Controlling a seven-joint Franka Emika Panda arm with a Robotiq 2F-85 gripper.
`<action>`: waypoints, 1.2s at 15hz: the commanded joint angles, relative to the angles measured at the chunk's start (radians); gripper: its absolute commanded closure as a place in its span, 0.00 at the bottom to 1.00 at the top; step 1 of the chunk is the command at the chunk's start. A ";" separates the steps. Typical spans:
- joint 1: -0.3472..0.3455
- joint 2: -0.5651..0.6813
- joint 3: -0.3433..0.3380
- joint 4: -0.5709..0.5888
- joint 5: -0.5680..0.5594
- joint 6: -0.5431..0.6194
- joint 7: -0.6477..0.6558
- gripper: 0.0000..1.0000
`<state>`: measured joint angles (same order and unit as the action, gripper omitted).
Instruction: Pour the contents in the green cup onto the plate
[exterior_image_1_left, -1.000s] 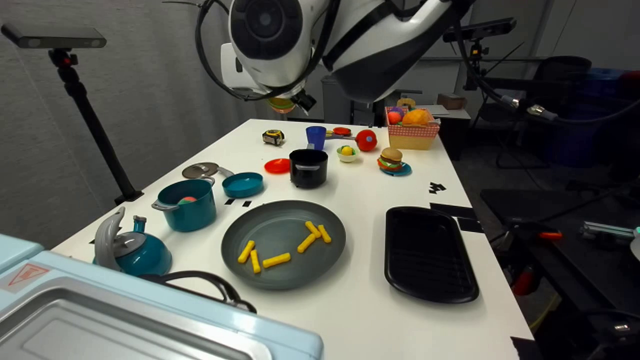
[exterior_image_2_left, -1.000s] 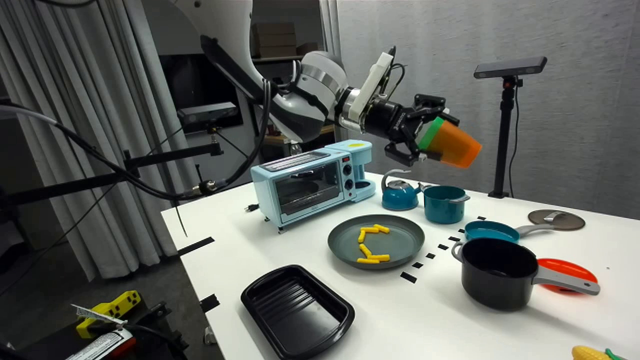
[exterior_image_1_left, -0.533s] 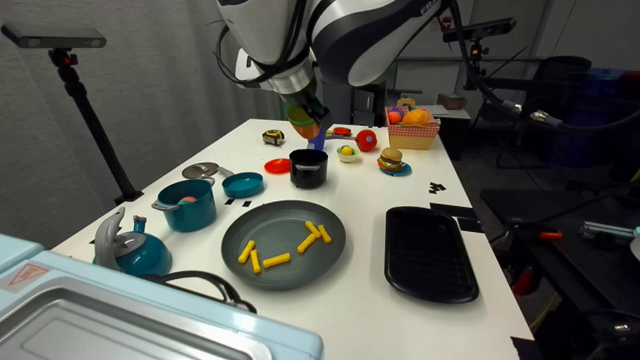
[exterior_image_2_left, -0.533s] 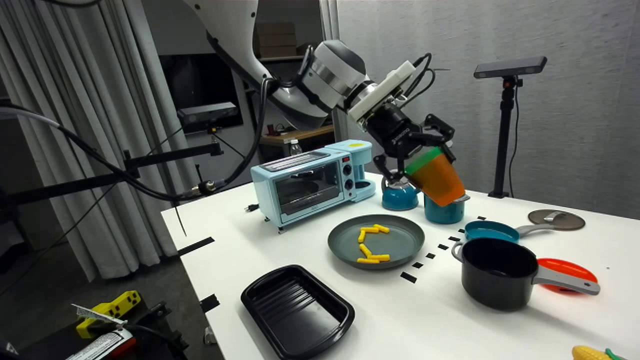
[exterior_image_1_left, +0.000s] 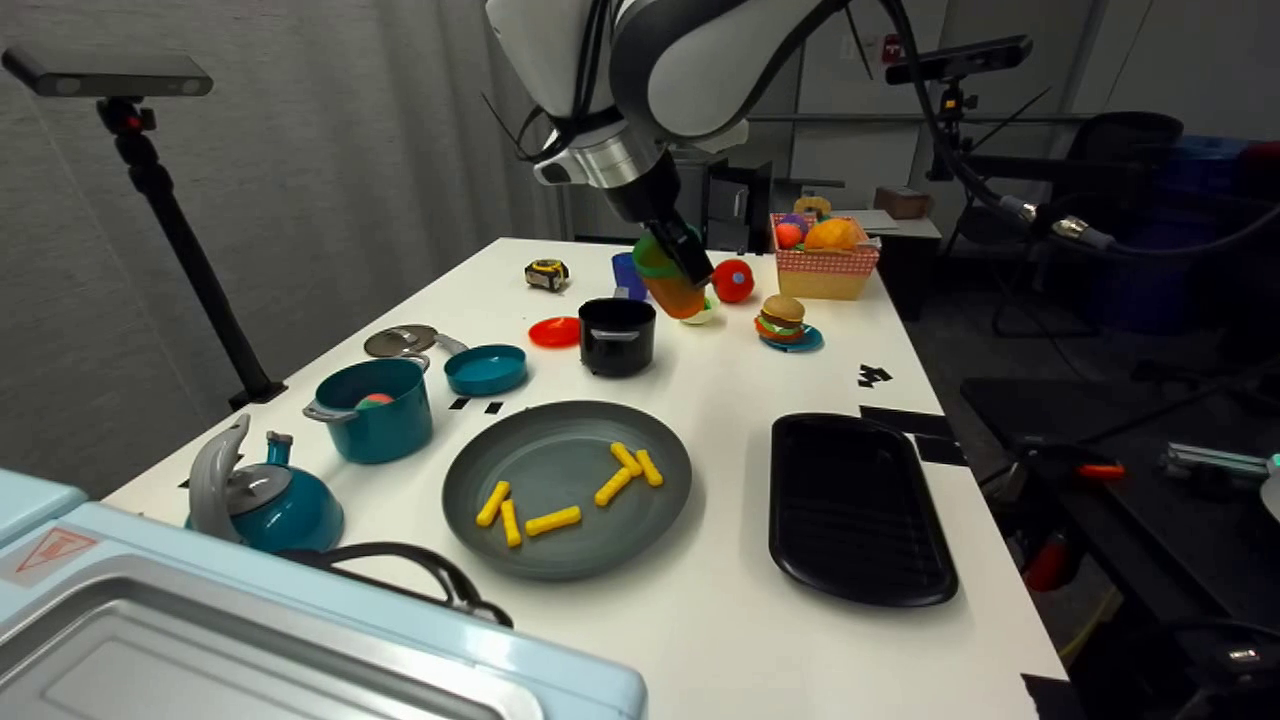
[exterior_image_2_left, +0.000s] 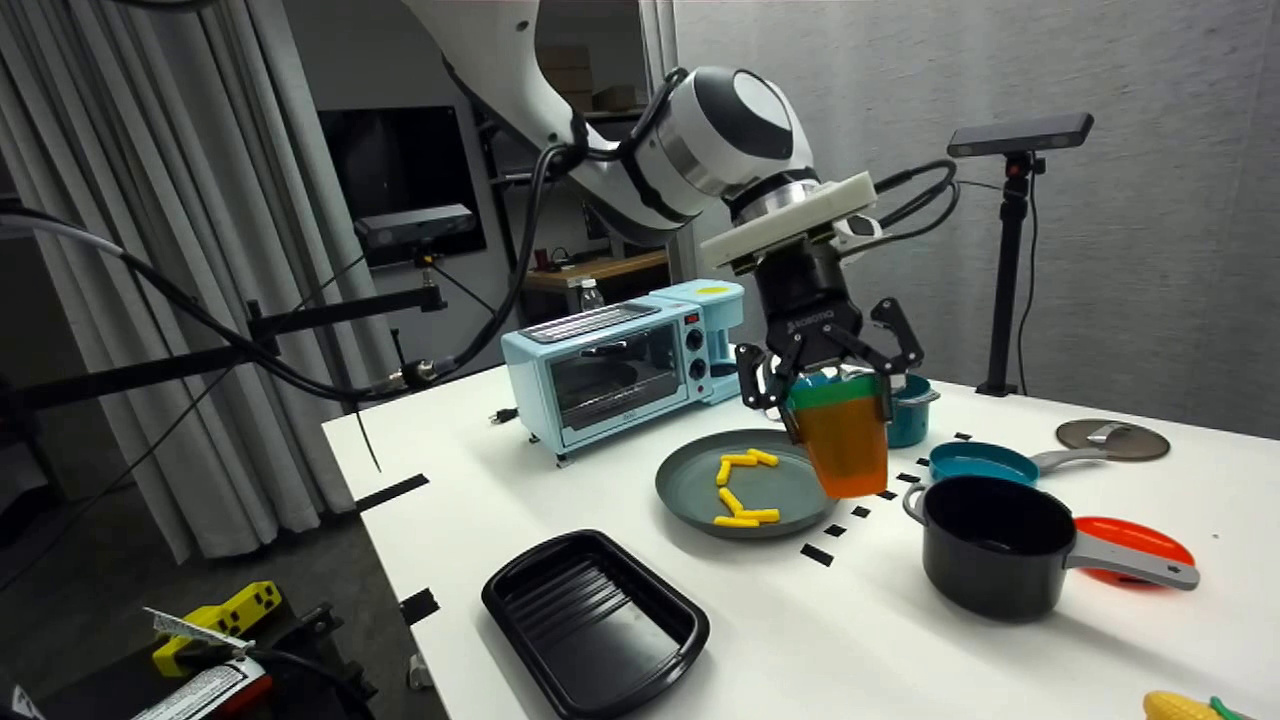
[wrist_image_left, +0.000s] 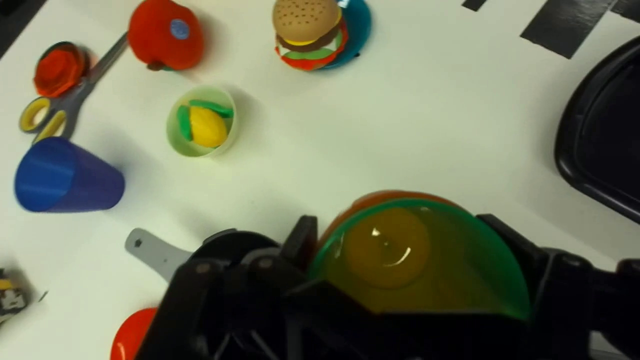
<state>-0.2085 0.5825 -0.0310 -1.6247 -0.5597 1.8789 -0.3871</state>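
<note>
The Robotiq gripper (exterior_image_2_left: 838, 410) is clamped on a nested pair, the green tumbler (exterior_image_2_left: 828, 394) inside an orange tumbler (exterior_image_2_left: 848, 455), held mouth-up and slightly tilted above the white table (exterior_image_1_left: 720, 620). Six yellow fry-shaped sticks (exterior_image_1_left: 553, 520) lie in two groups on the dark grey dinner plate (exterior_image_1_left: 540, 450), between the black rectangular tray (exterior_image_1_left: 860, 510) and the teal pot (exterior_image_1_left: 385, 430).

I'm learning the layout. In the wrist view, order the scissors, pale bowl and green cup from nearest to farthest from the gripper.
1. The green cup, held in the gripper, lower middle of the picture.
2. The pale bowl, toward the upper left.
3. The scissors, past the bowl, near the left edge.
</note>
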 joint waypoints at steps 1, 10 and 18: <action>-0.021 0.036 -0.021 0.028 0.178 -0.024 0.012 0.44; -0.054 0.054 -0.027 -0.073 0.476 0.254 0.126 0.44; -0.035 0.089 -0.046 -0.159 0.463 0.461 0.172 0.44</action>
<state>-0.2526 0.6637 -0.0567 -1.7629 -0.1053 2.2897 -0.2214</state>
